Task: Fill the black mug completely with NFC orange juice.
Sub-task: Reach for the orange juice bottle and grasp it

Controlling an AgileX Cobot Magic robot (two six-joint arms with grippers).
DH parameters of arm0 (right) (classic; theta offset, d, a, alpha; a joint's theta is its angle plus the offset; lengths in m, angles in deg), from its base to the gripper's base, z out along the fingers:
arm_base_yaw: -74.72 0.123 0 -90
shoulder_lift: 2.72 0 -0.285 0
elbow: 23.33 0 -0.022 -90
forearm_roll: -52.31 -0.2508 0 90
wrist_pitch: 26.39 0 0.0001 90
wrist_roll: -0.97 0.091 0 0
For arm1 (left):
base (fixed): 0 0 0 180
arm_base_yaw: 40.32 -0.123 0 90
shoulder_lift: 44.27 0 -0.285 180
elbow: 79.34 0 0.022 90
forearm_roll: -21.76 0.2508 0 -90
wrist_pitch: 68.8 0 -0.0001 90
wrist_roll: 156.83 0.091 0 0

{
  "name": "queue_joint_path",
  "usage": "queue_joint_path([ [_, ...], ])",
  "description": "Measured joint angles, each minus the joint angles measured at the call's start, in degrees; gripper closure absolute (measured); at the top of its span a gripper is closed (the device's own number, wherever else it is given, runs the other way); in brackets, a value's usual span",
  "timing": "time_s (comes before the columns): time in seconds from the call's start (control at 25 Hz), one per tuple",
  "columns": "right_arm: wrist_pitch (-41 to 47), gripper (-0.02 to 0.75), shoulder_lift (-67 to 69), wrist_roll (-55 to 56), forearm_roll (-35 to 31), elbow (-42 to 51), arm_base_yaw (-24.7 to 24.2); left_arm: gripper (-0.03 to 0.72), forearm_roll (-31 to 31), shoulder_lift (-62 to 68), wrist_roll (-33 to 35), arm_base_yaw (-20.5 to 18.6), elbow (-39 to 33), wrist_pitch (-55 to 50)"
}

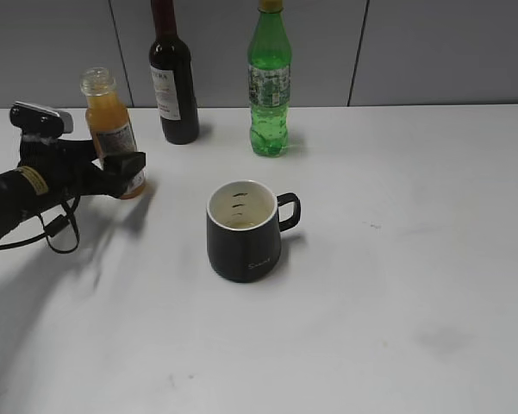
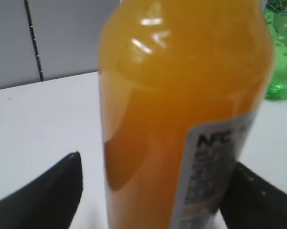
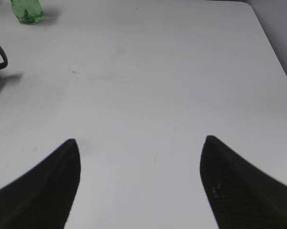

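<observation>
White table [image 1: 396, 285]: left gripper [image 2: 153, 191] standing spread around juice bottle [image 2: 181, 114], one finger apart; mug [image 1: 244, 233] sitting nearby; right gripper [image 3: 139, 181] hanging spread, empty.

Three bottles — one orange juice bottle [image 1: 110, 123], one wine bottle [image 1: 174, 82], one green soda bottle [image 1: 269, 86] — and one black mug [image 1: 244, 231].

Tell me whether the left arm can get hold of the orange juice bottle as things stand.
Probably yes. The left gripper already has its open jaws on either side of the NFC orange juice bottle, with a gap showing beside one finger. Nothing stands between them; the wine bottle stands apart.
</observation>
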Motion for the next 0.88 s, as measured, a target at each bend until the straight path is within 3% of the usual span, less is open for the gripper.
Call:
queue_joint_path([
  [0.4,0.0,0.146,0.0,0.0,0.0,0.0,0.0,0.054,3.4,5.6,0.1,0.1,8.1,0.0],
  [0.6,0.0,0.146,0.0,0.0,0.0,0.0,0.0,0.218,3.6,6.0,0.0,0.3,8.8,0.0],
  [0.88,0.0,0.146,0.0,0.0,0.0,0.0,0.0,0.217,4.0,6.0,0.0,0.3,8.8,0.0],
])
